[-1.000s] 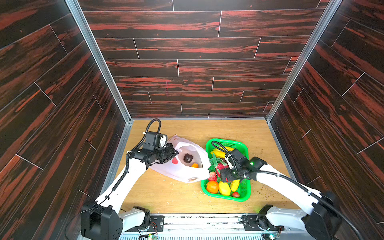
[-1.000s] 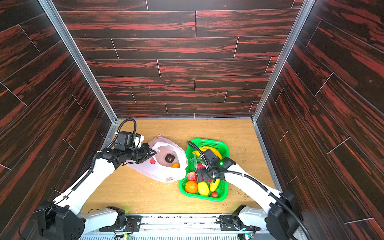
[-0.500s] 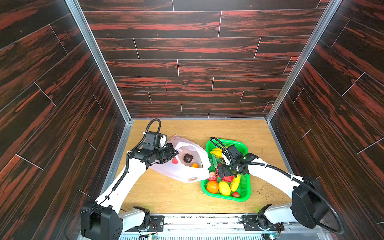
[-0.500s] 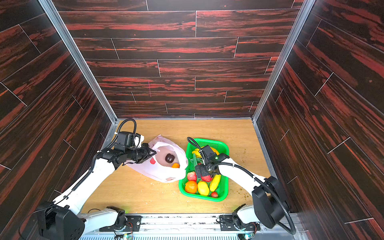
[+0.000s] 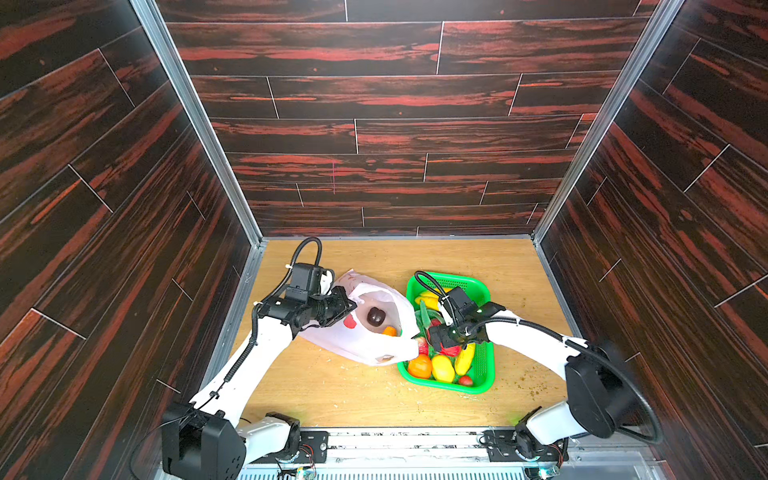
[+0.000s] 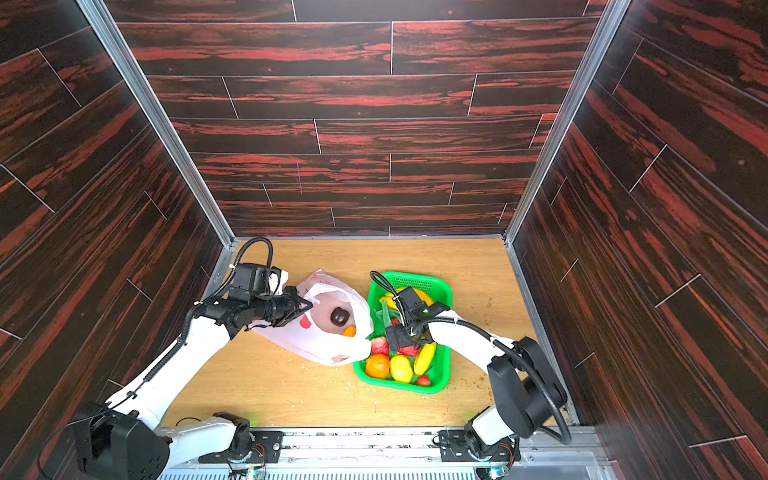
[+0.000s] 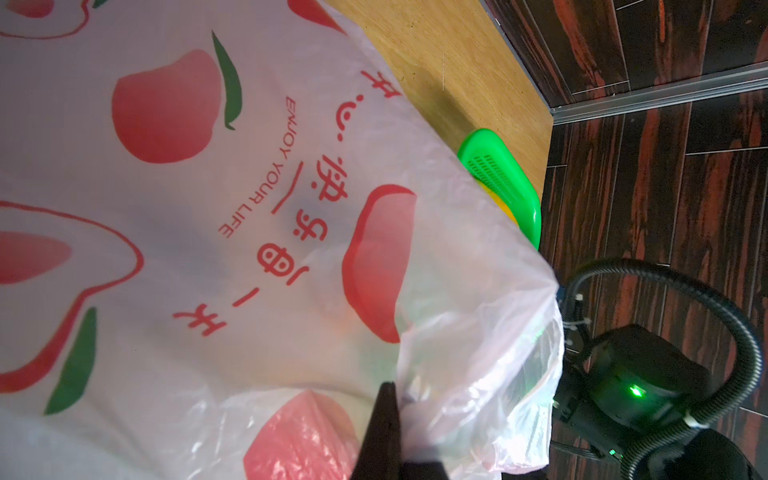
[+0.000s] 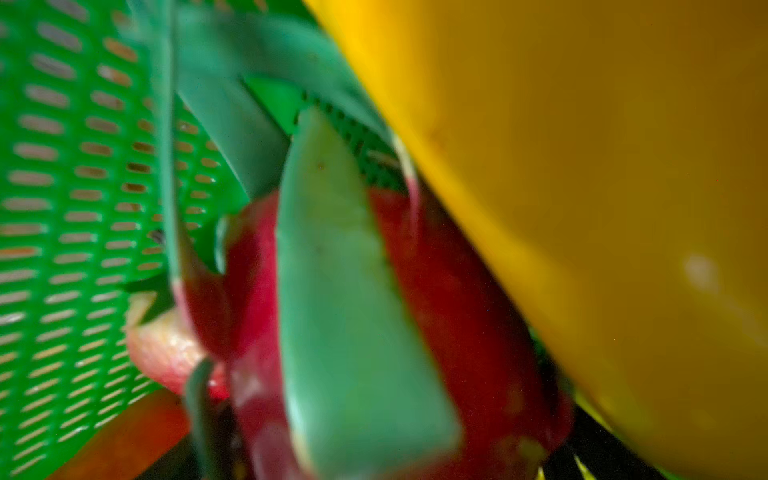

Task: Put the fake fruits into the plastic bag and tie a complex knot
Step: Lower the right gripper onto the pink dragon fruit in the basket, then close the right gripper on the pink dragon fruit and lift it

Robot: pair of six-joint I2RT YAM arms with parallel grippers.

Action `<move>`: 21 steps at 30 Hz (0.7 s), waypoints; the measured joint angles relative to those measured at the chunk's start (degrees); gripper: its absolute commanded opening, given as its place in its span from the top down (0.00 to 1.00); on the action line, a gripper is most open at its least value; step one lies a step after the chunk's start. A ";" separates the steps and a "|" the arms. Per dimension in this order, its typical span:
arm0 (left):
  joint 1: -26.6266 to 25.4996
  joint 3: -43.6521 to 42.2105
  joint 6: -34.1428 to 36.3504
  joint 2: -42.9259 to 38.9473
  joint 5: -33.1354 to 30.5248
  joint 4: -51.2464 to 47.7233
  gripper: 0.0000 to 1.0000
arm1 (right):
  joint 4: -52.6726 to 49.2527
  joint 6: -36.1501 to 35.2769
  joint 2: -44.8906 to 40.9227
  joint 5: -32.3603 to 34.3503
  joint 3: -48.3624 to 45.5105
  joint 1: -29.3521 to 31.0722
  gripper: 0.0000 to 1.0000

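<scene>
Fruit sits in two containers in both top views. The plastic bag (image 5: pixel 361 347) lies on the bench (image 5: pixel 332 395) with its mouth open upward. Inside are a dark round fruit (image 5: pixel 376 316) and a small orange fruit (image 5: pixel 389 331), just beside each other. The left hand (image 5: pixel 347 305) is pressed together, pinching the bag's rim on the side away from the basket (image 6: pixel 415 279). This green basket touches the bag's other corner and holds an orange (image 6: pixel 377 365), a lemon (image 6: pixel 401 368), a banana (image 6: pixel 424 357), strawberries (image 6: pixel 379 345) and a dragon fruit (image 5: pixel 452 351). The dragon fruit is largely hidden under the right hand (image 6: pixel 395 338), which is down among the fruit with its fingers spread wide.

Left wrist view: the bag's film, printed with red peaches and red text, fills most of the picture. A black fingertip (image 7: pixel 384 415) is clamped on its crinkled edge, and one corner of the basket (image 7: pixel 498 174) shows past the bag.

Right wrist view, blurred and very close — the red dragon fruit (image 8: pixel 457 291) with its green tips lies inside the basket's slotted wall. A yellow fruit (image 8: pixel 623 187) is right against it, and a pinkish fruit (image 8: pixel 166 353) is tucked on its other side.
</scene>
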 measured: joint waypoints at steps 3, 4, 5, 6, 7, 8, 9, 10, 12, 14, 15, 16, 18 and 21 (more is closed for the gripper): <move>0.00 0.00 0.11 0.00 0.02 -0.04 1.00 | 0.35 0.00 0.85 -0.28 0.02 0.00 0.02; 0.00 0.00 0.09 0.00 0.02 -0.04 1.00 | 0.46 0.00 0.85 -0.28 0.02 0.00 0.03; 0.00 0.00 0.11 0.00 0.00 -0.09 1.00 | 0.52 0.02 0.83 -0.28 0.02 0.00 0.05; 0.00 0.00 0.11 0.00 0.00 -0.17 1.00 | 0.57 0.04 0.79 -0.28 0.00 0.00 0.08; 0.00 0.00 0.11 0.00 0.02 -0.24 1.00 | 0.66 0.00 0.72 -0.31 -0.04 0.00 0.11; 0.00 0.00 0.13 0.00 0.00 -0.35 1.00 | 0.92 -0.02 0.63 -0.35 -0.17 0.00 0.14; 0.00 0.00 0.13 0.00 0.02 -0.44 1.00 | 1.25 0.04 0.50 -0.35 -0.35 -0.02 0.17; 0.00 0.00 0.13 0.00 0.02 -0.50 1.00 | 1.60 0.02 0.31 -0.37 -0.57 0.00 0.20; 0.00 0.00 0.11 0.00 0.00 -0.66 1.00 | 2.27 0.02 -0.63 -0.55 -1.25 0.00 0.23; 0.00 0.00 0.13 0.00 0.00 -0.90 1.00 | 2.78 0.02 -1.77 -0.85 -2.08 -0.02 0.27; 0.00 0.00 0.13 0.00 0.00 -0.96 1.00 | 2.82 0.02 -2.58 -1.01 -2.47 -0.02 0.29; 0.00 0.00 0.11 0.00 0.00 -0.98 1.00 | 2.80 0.02 -3.26 -1.11 -2.73 -0.02 0.30; 0.00 0.00 0.11 0.00 0.02 -1.03 1.00 | 2.84 0.02 -5.31 -1.55 -3.19 -0.07 0.30; 0.00 0.00 0.11 0.00 0.02 -1.05 1.00 | 3.04 0.04 -8.70 -2.23 -3.21 -0.11 0.31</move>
